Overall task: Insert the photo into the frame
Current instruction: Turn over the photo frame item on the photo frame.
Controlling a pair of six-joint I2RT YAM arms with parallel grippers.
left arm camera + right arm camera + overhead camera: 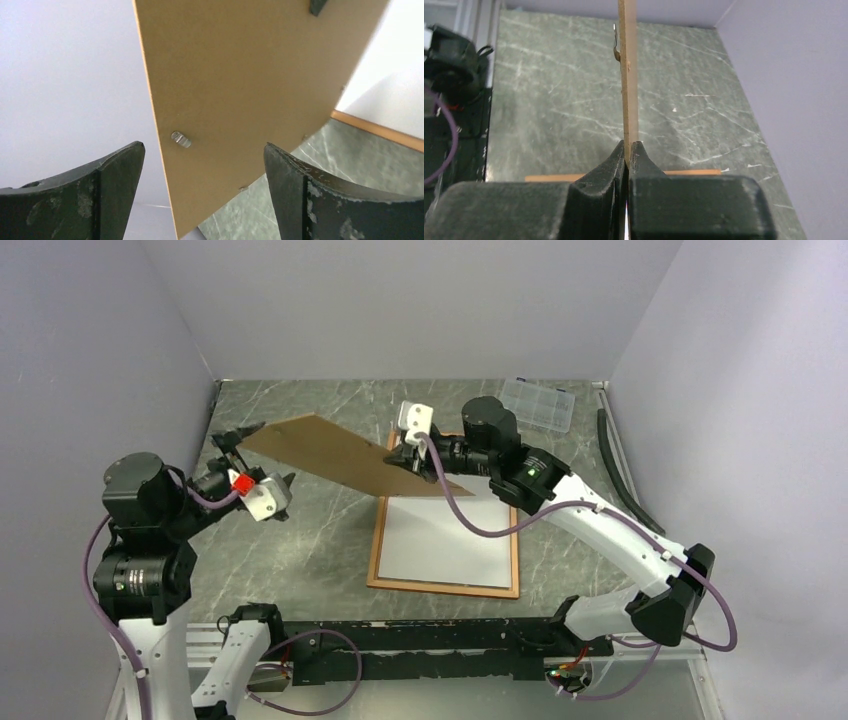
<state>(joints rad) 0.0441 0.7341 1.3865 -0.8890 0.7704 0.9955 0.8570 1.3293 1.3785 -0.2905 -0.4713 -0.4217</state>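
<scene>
Top external view showed the frame [443,588] lying flat on the grey-green marbled bench [320,540], right of centre, with the photo [445,540] resting inside its orange-brown border, plain white side up. Above the frame's far end the brown backing board [330,452] hung in the air, tilted, stretching leftward past the right gripper [408,455] towards the left gripper [238,440]. The right gripper was clenched on the middle of the board's long far edge, and its wrist view confirmed this: both fingers [641,155] pressed tight against the thin board, seen edge-on and rising straight up between them, with a strip of the frame's border visible on the bench behind. The left gripper was released, its fingers spread wide at the board's far left corner. From the left wrist view the board's flat tan face filled the space ahead of the parted fingers [120,170] without touching either one, and a small clear peg [181,139] stuck out of that face near its edge. A clear plastic compartment box [538,403] sat at the back right of the bench, close to the frame
</scene>
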